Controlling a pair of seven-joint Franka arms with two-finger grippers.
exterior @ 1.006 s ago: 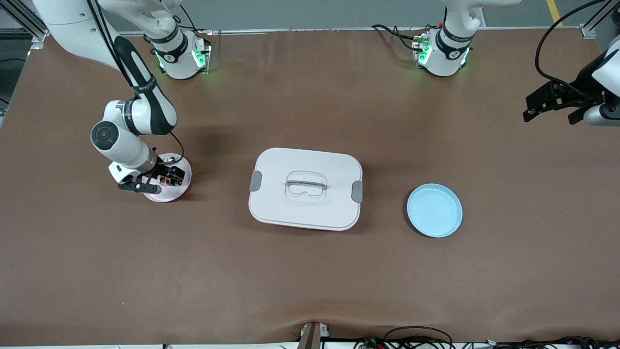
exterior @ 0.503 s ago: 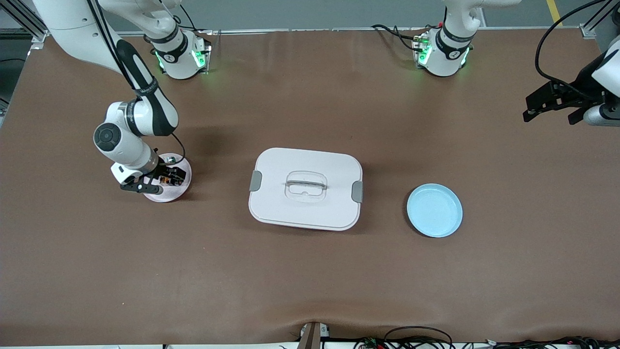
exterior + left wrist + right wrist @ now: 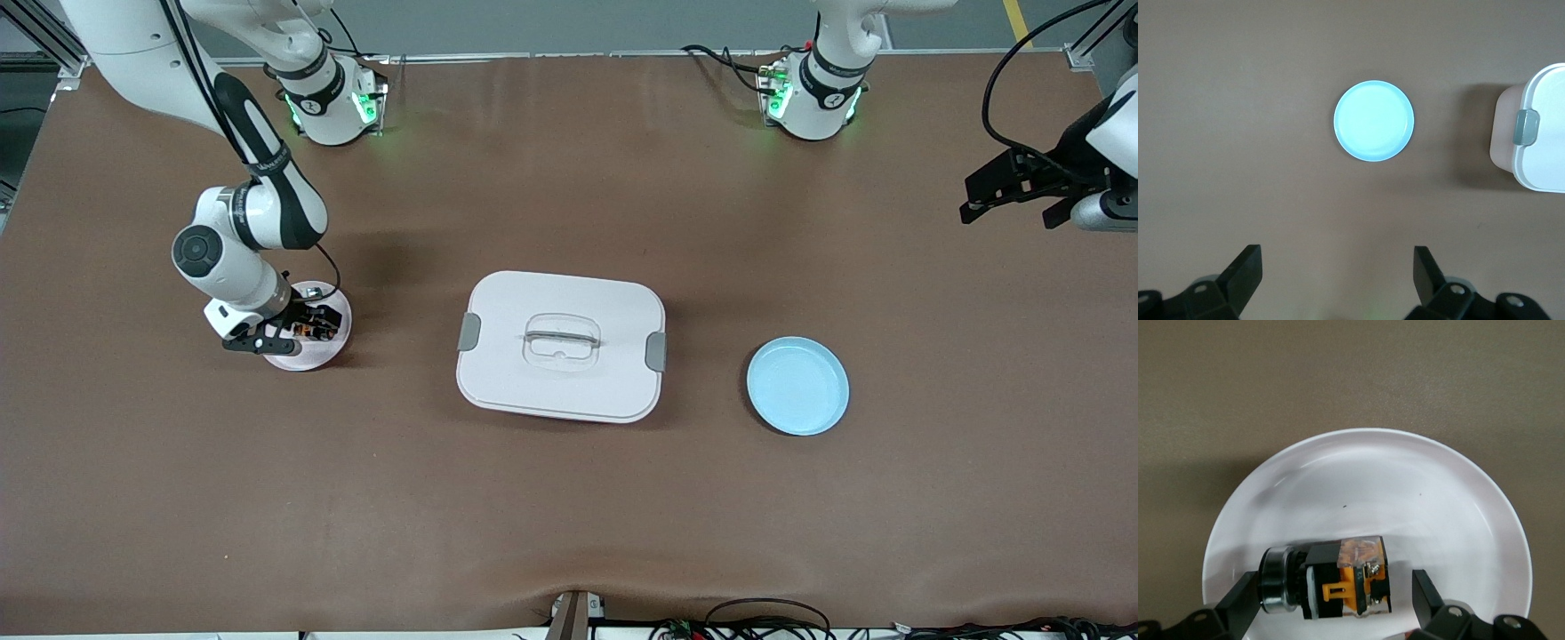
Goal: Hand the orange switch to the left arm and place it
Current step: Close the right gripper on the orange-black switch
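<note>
**Right fingers** [image 3: 1245,603]
- Spread apart, one on each side of the orange switch [image 3: 1331,580], low in the plate.
- One fingertip sits right by the round end cap. The other stands off the block end with a visible gap.
- Nothing is gripped yet.

**Right gripper** [image 3: 1335,600]
- It is down over the pale pink plate [image 3: 307,357], which lies at about 9 o'clock from the box [image 3: 560,347] in the front view, toward the right arm's end of the table.

**Change**
- Over the last second the right forearm and wrist crept a little lower, then stopped; the last half second shows almost no motion.
- I read that as alignment finished and the closing pinch due next.
- The switch has not shifted on the plate.

**Left gripper** [image 3: 1336,267]
- Fingers wide apart and empty.
- It waits high at about 2 o'clock from the box, over the left arm's end of the table.
- Its camera looks down on the blue plate [image 3: 797,386], which lies at 3 o'clock from the box, close beside it and bare.

**Meaning for the task**
- The pickup is barely begun; the lift, the handover and the carry past the box all remain.
- The box sits squarely between the two plates, so the carry will likely need height or a detour.

**The switch**
- It lies on its side in the plate.
- The body is a black block with a translucent orange middle section and a small orange tab.
- There are metal glints at the terminals and a dark round collar with a silvery rim at one end.
- It spans a little under half the plate's width, and the round end may roll under an uneven pinch.
</note>
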